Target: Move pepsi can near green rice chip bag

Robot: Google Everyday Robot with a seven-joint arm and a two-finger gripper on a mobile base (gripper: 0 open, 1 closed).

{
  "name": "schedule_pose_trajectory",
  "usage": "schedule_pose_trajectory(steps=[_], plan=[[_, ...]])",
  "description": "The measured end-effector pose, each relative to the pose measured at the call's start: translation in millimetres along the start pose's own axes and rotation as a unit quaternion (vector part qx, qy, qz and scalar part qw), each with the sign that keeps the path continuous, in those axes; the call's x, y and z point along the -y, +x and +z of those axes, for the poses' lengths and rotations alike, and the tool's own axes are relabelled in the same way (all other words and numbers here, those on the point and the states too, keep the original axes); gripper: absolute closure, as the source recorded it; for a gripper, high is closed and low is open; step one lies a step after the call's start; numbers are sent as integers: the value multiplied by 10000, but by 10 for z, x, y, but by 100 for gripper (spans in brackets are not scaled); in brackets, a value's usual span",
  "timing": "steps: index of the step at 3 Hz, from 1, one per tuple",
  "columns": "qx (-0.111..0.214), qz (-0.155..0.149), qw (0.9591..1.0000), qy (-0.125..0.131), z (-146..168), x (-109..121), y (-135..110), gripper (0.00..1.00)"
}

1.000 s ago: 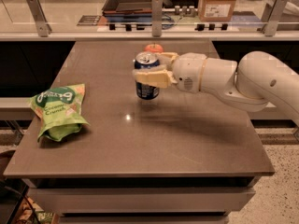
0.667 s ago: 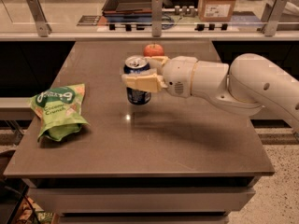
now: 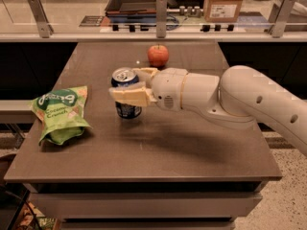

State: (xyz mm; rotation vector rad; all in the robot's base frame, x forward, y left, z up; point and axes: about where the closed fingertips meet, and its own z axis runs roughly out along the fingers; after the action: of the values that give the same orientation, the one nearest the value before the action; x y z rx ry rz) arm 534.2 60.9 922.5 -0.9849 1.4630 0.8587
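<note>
The pepsi can (image 3: pixel 125 110) is dark blue with a silver top and stands upright near the middle of the brown table (image 3: pixel 144 147). My gripper (image 3: pixel 129 86) reaches in from the right and is shut on the can, one cream finger in front of it and one behind. The green rice chip bag (image 3: pixel 60 111) lies flat near the table's left edge, a short gap to the left of the can.
A red-orange apple (image 3: pixel 158 55) sits on the table behind the can. My white arm (image 3: pixel 230 99) stretches across the right half of the table. Behind the table runs a counter with a railing, a dark tray (image 3: pixel 136 1) and a cardboard box (image 3: pixel 223 3).
My gripper has carried the pepsi can leftward, away from the apple and closer to the green bag. The bag and apple have not moved.
</note>
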Motion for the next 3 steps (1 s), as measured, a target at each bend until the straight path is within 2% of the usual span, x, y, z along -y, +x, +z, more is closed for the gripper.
schedule_pose_trajectory(steps=[3], plan=[[121, 80, 9995, -280, 242, -246, 254, 100]])
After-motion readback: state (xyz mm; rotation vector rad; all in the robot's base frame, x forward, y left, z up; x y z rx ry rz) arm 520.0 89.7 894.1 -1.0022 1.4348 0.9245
